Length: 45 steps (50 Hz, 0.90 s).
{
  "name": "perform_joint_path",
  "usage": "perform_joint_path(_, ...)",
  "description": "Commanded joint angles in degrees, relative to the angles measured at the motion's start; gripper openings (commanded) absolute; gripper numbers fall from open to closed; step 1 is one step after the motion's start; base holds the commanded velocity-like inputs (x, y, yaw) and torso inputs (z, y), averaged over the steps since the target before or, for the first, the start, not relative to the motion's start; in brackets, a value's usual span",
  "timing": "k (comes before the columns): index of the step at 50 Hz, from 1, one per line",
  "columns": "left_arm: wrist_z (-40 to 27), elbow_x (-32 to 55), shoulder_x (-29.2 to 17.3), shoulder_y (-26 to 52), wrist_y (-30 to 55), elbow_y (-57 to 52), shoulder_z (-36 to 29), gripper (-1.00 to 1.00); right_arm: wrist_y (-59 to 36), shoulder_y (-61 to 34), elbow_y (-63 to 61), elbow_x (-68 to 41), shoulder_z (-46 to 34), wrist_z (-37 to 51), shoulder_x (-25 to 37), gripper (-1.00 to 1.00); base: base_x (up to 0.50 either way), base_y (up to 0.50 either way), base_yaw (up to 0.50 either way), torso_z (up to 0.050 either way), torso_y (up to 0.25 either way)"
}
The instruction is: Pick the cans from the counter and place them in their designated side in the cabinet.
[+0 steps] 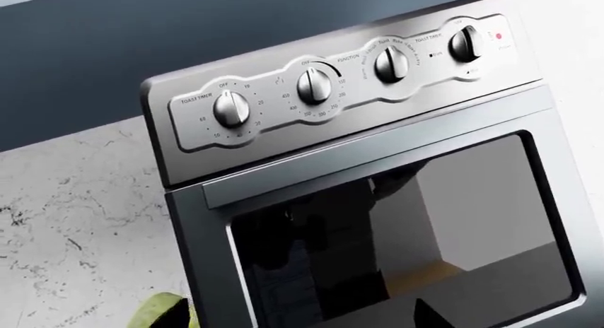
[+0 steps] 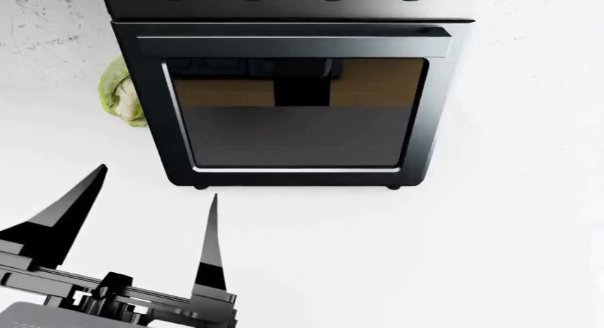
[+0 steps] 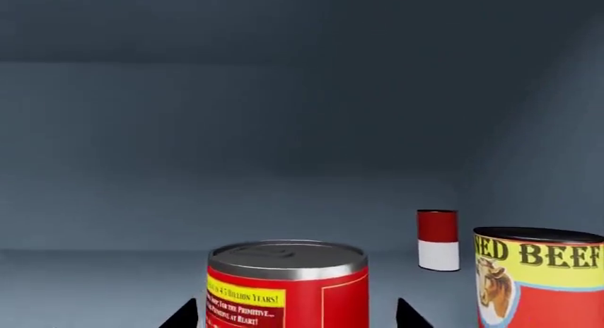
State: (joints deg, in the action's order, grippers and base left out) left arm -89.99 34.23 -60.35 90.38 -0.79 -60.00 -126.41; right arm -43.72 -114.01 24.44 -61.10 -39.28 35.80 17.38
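In the right wrist view I look into a blue-grey cabinet [image 3: 95, 285]. A red can [image 3: 288, 285] with a grey lid and yellow band stands upright between my right gripper's [image 3: 297, 318] fingertips, with a gap on each side; the gripper is open. A second red can [image 3: 542, 278] with a yellow band stands close beside it. In the head view my left gripper [image 2: 158, 181] hovers open and empty over the white counter [image 2: 425, 257], in front of the oven. No can shows on the counter.
A steel toaster oven [image 2: 297, 109] with a glass door stands at the counter's back; its knobs [image 1: 312, 84] fill the left wrist view. A green leafy vegetable [image 2: 121, 93] lies at its left side. A small red-and-white can [image 3: 438, 240] stands deeper in the cabinet.
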Motion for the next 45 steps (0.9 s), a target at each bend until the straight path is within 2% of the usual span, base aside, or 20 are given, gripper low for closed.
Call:
perform_joint_path(1, 0.0, -0.62, -0.59, 0.27, 0.03, 0.0, -0.25, 1.0, -3.1, 0.3, -5.07, -4.82, 2.54, 2.96, 1.71, 1.0, 0.0, 0.0, 0.0, 0.0, 0.0)
perform_joint_path(21, 0.0, -0.36, -0.56, 2.97, -0.89, 0.0, -2.11, 1.0, -8.11, 0.86, -17.61, -12.8, 6.95, 10.42, 5.41, 1.0, 0.0, 0.0, 0.0, 0.0, 0.0)
perform_joint_path(35, 0.0, -2.35, -1.27, 3.42, -2.16, 0.0, -4.24, 1.0, -12.45, 0.71, -31.62, -21.01, 10.86, 22.65, 8.9, 1.0, 0.0, 0.0, 0.0, 0.0, 0.0)
perform_joint_path(45, 0.0, -2.73, -1.17, 3.5, -2.37, 0.0, -4.69, 1.0, -14.43, 1.83, -37.84, -35.7, 15.44, 34.84, 11.05, 1.0, 0.0, 0.0, 0.0, 0.0, 0.0)
